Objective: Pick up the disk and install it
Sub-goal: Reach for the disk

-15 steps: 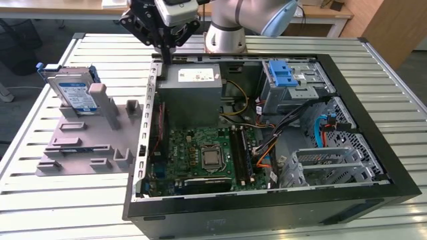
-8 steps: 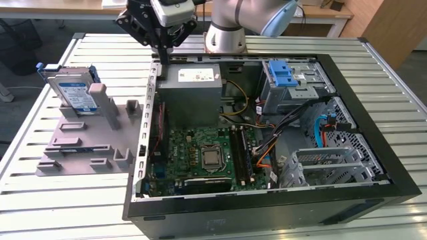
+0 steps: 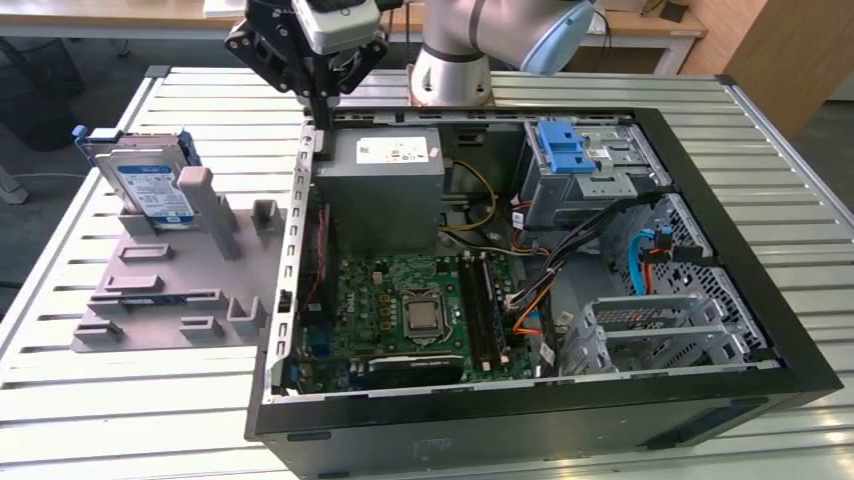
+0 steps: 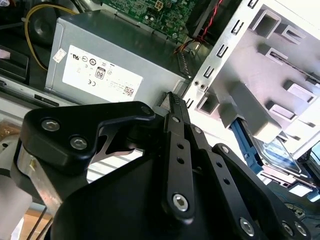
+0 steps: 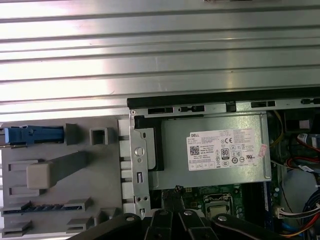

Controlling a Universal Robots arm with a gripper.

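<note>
Hovering part: one end effector (image 3: 324, 100), black, hangs on one pale robot arm (image 3: 467, 50) above the far corner of the case on the exterior view's left side.
End effector state: its fingers are drawn together to a narrow point and hold nothing; in the second wrist view the tip (image 4: 172, 97) sits over the edge of the power supply, and in the first wrist view it (image 5: 176, 189) lies over the board just beside that box.
Disk: one disk (image 3: 150, 185), silver with a blue-and-white label and blue rails, stands upright on its edge in the far end of the holder, outside the case on the exterior view's left. It is well apart from the end effector. The second wrist view shows its label (image 4: 277, 150) behind a grey post; the first wrist view shows one blue rail (image 5: 32, 135) edge-on.
Holder: one grey plastic holder (image 3: 160, 300) with several upright posts and slots lies flat on the surface, just beside the case wall.
Surface: one slatted metal surface (image 3: 134, 420) carries everything.
Computer case: one black computer case (image 3: 534, 420) lies on its side, open on top.
Power supply: one grey power supply (image 3: 387, 190) with a white label fills the far corner inside the case.
Motherboard: one green motherboard (image 3: 400, 310) lies nearer the camera than the power supply.
Blue bracket: one blue bracket (image 3: 567, 150) sits on top of the metal drive cage (image 3: 607, 180), towards the exterior view's right.
</note>
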